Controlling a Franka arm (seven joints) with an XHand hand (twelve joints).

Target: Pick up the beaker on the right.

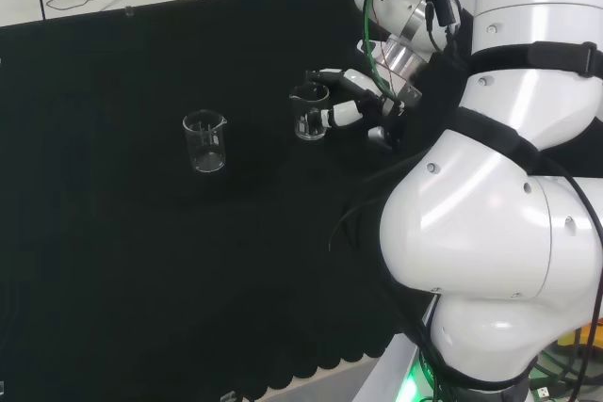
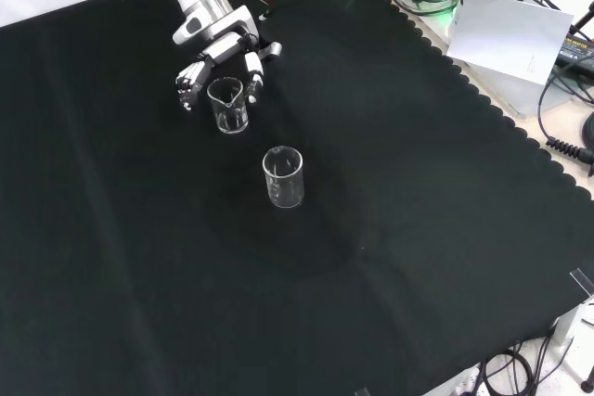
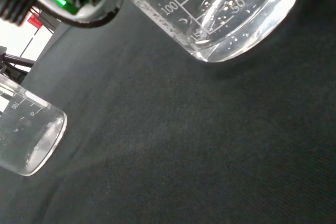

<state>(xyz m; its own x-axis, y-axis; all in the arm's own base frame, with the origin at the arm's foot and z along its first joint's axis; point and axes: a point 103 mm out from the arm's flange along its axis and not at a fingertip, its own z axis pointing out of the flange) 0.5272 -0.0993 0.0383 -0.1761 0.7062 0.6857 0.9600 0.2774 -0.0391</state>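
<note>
Two clear glass beakers stand on the black cloth. In the head view, one beaker (image 1: 309, 111) is at the centre, with the hand (image 1: 356, 99) right beside it. The other beaker (image 1: 204, 141) stands apart to its left. In the front view the hand (image 2: 221, 46) comes in from the top. Its fingers (image 2: 251, 72) reach down on both sides of the nearer beaker (image 2: 228, 106) with small gaps, and I see no contact. The second beaker (image 2: 283, 176) stands lower down and free. The wrist view has the near beaker (image 3: 231, 14) large and the far beaker (image 3: 29, 140) small.
Black cloth (image 2: 390, 229) spreads wide around both beakers. Its scalloped edge (image 2: 483, 99) runs along the front view's right, with cables and a paper sheet (image 2: 510, 34) beyond it. The arm's white links (image 1: 499, 185) stand at the head view's right.
</note>
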